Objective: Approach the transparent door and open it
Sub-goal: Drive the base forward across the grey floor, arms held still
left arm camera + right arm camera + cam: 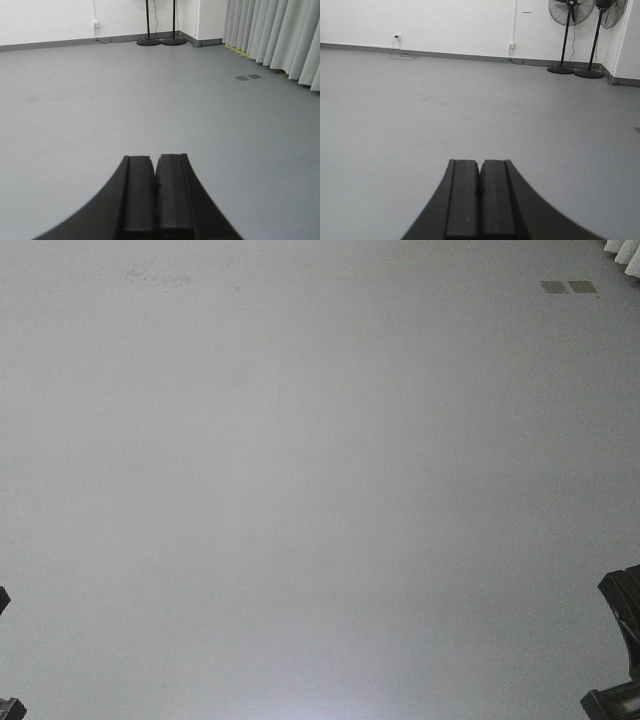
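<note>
The transparent door is out of view in every frame. My left gripper [155,158] is shut with nothing between its black fingers, held low over bare grey floor. My right gripper [480,162] is likewise shut and empty, pointing across the floor toward a white wall. In the front view only dark bits of the arms show at the lower corners, the right one [620,610] larger than the left one [8,708].
Grey pleated curtains [280,35] hang along the right side. Two pedestal fans [567,30] stand on round bases near the far wall corner. Two dark floor plates [248,77] lie near the curtains. Wall sockets with cables [397,37] sit above the skirting.
</note>
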Tool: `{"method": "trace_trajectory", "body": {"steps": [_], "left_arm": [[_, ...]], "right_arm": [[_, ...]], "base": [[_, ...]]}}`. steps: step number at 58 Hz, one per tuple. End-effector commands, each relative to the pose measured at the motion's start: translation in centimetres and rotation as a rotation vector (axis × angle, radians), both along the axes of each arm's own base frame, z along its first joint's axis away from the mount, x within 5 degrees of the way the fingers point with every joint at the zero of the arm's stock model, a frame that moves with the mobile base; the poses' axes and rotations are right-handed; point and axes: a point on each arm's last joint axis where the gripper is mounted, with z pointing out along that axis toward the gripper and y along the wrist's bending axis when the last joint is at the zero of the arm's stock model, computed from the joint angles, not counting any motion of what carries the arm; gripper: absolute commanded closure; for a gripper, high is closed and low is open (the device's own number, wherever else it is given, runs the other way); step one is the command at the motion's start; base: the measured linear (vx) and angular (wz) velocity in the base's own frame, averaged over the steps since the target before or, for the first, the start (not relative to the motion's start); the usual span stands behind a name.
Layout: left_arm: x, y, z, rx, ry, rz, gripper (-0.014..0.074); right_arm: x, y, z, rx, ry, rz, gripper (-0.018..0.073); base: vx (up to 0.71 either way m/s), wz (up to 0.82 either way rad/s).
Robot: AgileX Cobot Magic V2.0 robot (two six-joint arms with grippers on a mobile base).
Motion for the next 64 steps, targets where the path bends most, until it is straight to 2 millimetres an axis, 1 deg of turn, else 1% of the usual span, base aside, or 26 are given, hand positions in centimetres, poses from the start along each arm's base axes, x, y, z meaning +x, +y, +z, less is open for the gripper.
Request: {"method": "trace_trajectory", "body": {"steps": [1, 64], "left_arm": [[0.03, -0.04, 0.40, -0.034, -0.085, -0.003, 0.0594], [0.03, -0.04, 0.40, -0.034, -0.085, -0.003, 0.0594]], "right_arm": [[-0.05, -0.06, 0.69, 0.018, -0.093, -0.006, 0.0562], [-0.05, -0.06, 0.69, 0.018, -0.093, -0.006, 0.0562]], "base": [[0.00, 0.00], [0.02, -0.01]]}}
